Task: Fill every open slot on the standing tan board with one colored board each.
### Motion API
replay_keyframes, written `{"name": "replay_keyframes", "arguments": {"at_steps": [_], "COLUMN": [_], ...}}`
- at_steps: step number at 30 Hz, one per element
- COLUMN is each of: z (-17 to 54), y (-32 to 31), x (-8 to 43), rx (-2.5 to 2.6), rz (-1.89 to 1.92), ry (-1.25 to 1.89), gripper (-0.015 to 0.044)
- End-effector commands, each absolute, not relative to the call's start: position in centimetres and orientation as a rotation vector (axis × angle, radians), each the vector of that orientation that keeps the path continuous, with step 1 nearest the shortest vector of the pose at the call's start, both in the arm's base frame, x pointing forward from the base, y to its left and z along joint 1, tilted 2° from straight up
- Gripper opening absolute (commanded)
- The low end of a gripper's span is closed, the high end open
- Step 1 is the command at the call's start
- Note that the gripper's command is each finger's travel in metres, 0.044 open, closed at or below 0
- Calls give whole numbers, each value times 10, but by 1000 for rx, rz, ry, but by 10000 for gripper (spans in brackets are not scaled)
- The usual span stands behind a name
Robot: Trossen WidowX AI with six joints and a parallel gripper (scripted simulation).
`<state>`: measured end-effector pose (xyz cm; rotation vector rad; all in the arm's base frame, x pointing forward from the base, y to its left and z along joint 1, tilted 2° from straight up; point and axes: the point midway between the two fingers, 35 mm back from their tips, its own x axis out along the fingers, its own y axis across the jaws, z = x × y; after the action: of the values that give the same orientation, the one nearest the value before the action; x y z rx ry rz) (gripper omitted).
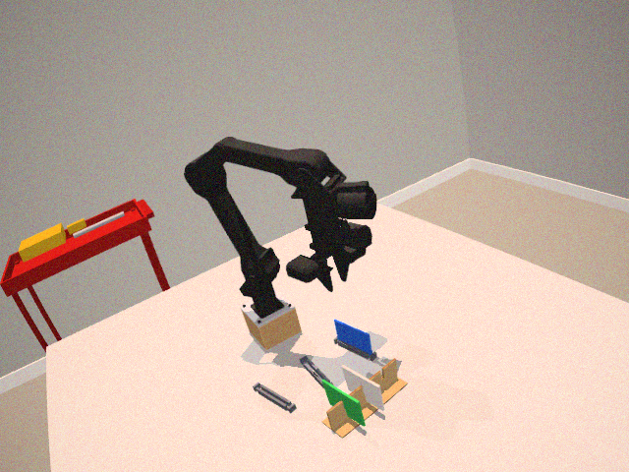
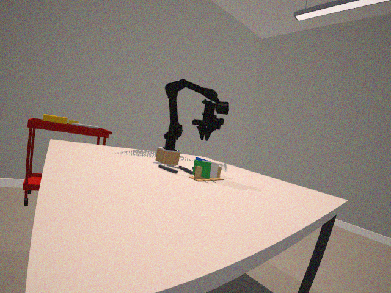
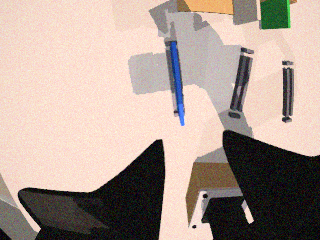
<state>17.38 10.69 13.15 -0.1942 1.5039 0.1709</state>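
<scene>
The claw [image 1: 338,285] [image 2: 204,139] [image 3: 194,142] is held parted and unloaded above the desk [image 1: 483,355] [image 2: 142,220] [image 3: 65,115]. The blue board [image 1: 353,336] [image 2: 203,159] [image 3: 176,77] is held upright by its holder [image 1: 355,349]; the green board [image 1: 345,402] [image 2: 201,168] [image 3: 275,14] and white board [image 1: 363,385] [image 2: 215,170] are seated crosswise in the tan board [image 1: 337,415] [image 2: 198,173]. No lettering can be read.

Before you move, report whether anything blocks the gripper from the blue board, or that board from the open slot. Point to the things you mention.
Nothing visible stands between the open gripper [image 1: 338,285] [image 2: 204,139] [image 3: 193,136] and the blue board [image 1: 353,337] [image 2: 202,159] [image 3: 176,75], or between it and the open slot.
</scene>
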Motion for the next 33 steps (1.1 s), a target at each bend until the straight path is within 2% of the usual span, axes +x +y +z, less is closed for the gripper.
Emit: {"name": "replay_keyframes", "arguments": {"at_steps": [1,7,33], "z": [127,64,25], "y": [105,104,103], "x": [168,171,172], "rx": [-191,-191,-192], "rz": [158,158,157], "ry": [1517,1517,1517], "gripper": [184,184,184]}}
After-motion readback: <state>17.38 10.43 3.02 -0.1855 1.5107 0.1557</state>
